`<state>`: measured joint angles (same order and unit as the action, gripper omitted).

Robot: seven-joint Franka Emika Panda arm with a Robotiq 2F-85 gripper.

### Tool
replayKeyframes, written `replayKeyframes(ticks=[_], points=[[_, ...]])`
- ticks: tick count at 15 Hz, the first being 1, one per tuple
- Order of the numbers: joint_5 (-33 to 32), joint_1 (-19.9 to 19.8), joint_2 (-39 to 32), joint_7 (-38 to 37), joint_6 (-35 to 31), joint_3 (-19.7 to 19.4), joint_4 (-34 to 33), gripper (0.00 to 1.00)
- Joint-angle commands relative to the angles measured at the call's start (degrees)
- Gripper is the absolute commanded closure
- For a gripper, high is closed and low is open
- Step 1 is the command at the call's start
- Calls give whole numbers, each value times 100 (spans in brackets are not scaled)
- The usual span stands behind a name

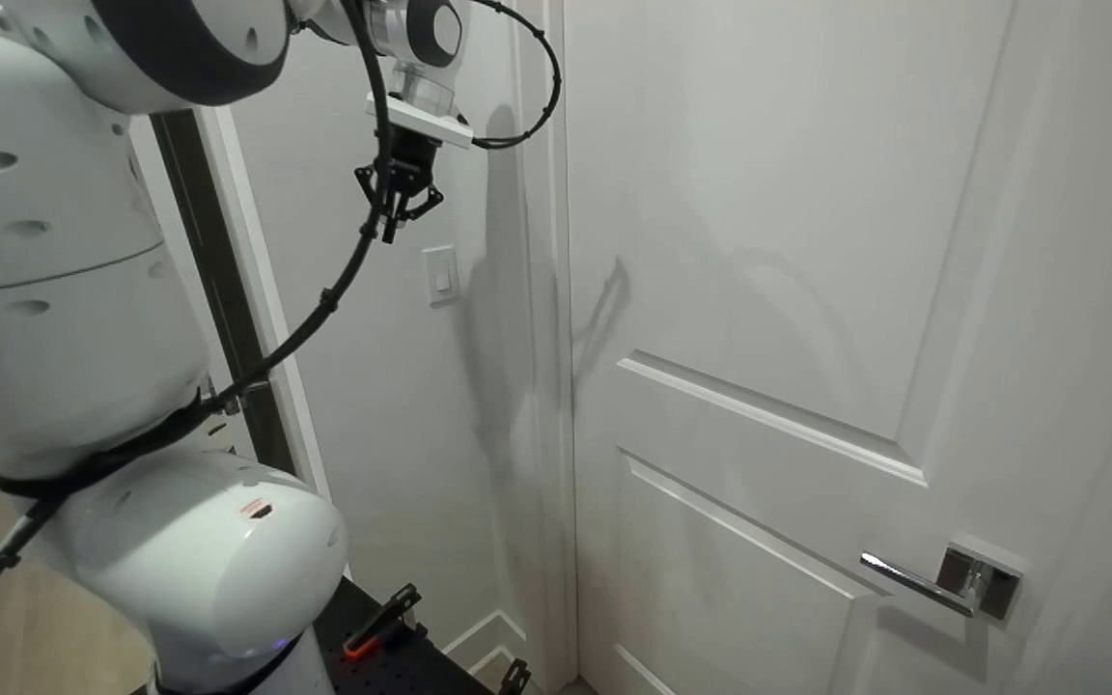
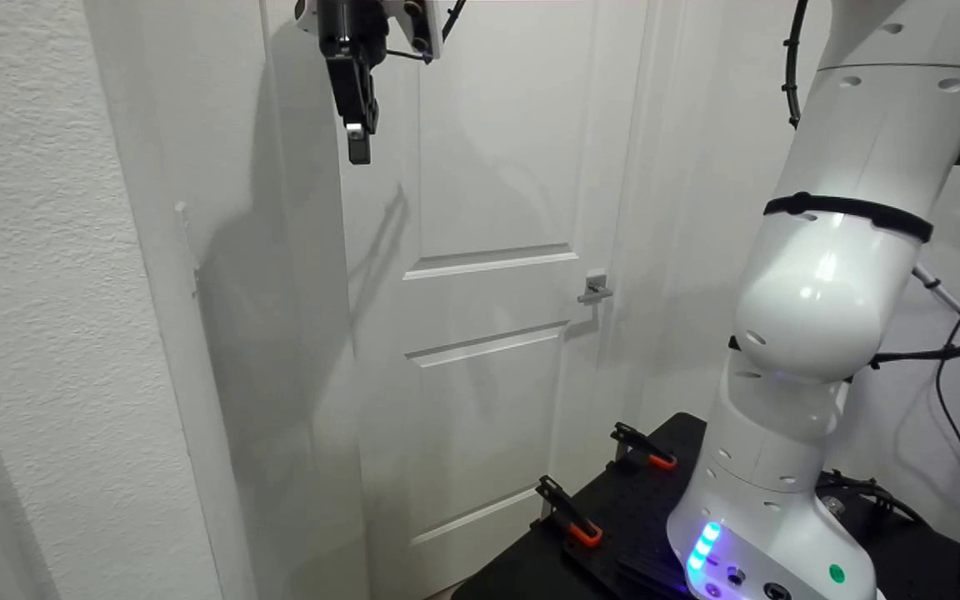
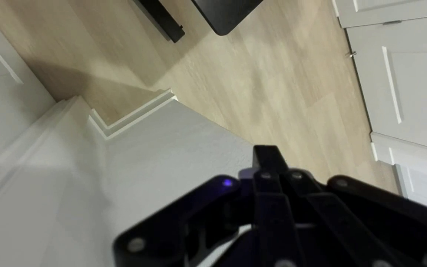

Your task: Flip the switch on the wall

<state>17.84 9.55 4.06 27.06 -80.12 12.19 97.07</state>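
Note:
The switch (image 1: 440, 275) is a small white rectangular plate with a rocker on the plain white wall (image 1: 353, 328). In an exterior view the switch (image 2: 186, 235) shows only edge-on, as a thin ridge. I cannot tell which way its rocker is tipped. My gripper (image 1: 389, 235) points down, higher than the switch, and looks apart from the wall. In an exterior view the gripper (image 2: 359, 152) hangs in the air before the door. In the wrist view the gripper (image 3: 269, 155) has its fingers together, with nothing clearly held. The wall (image 3: 169, 148) shows there; the switch does not.
A white panelled door (image 1: 768, 241) with a metal lever handle (image 1: 942, 584) meets the wall at a corner. The arm stands on a black table (image 2: 522, 558) with orange-tipped clamps (image 2: 572, 517). A black cable (image 1: 344, 280) loops along the arm. Textured wall (image 2: 38, 250) stands in the foreground.

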Motion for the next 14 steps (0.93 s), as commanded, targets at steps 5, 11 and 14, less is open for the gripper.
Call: replayKeyframes(ticks=[5, 11, 14], points=[[-185, 78, 584, 103, -25, -183, 454, 35], [-819, 159, 589, 83, -627, -150, 704, 0], [-907, 218, 375, 22, -885, -117, 775, 0]])
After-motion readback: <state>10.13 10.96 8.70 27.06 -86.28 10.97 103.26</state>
